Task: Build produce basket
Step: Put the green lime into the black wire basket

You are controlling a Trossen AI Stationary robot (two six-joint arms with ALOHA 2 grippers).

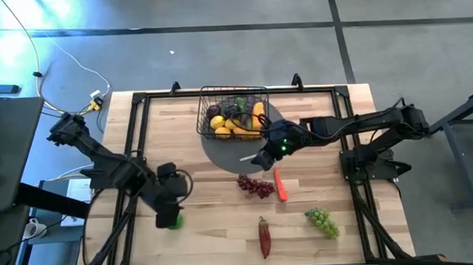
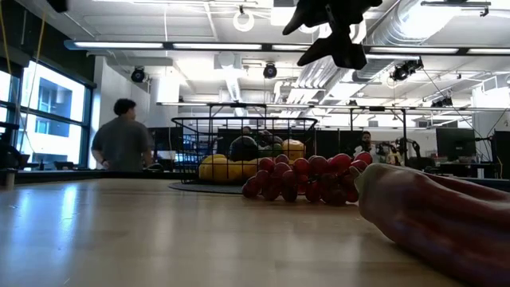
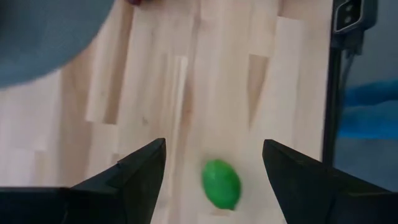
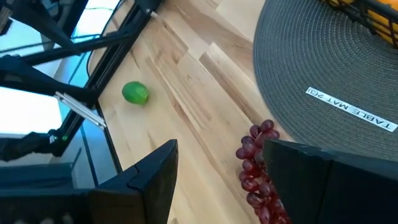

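The basket (image 1: 232, 113) is seen at the far middle of the bench (image 1: 201, 238), set on the far part of a grey mat (image 1: 221, 155), and is loaded with lemons (image 1: 223, 127) and dark plums (image 1: 237, 110). Purple grapes (image 1: 256, 186) are laid just near of the mat, with a carrot (image 1: 280, 185) beside them on the right. A red pepper (image 1: 264, 237) is seen at the near edge, green grapes (image 1: 323, 221) to its right. A lime (image 1: 175, 221) is left on the bench at the near left.

The left hand (image 1: 170, 215) is held right over the lime, fingers (image 3: 140, 171) apart, nothing gripped; in the left wrist view the lime (image 3: 221, 184) is shown between them, untouched. The right hand (image 1: 263, 158) is held over the mat's near-right edge, just far of the purple grapes, fingers (image 4: 152, 171) apart and empty.

In the low view a person (image 2: 121, 135) is seen in the room beyond.
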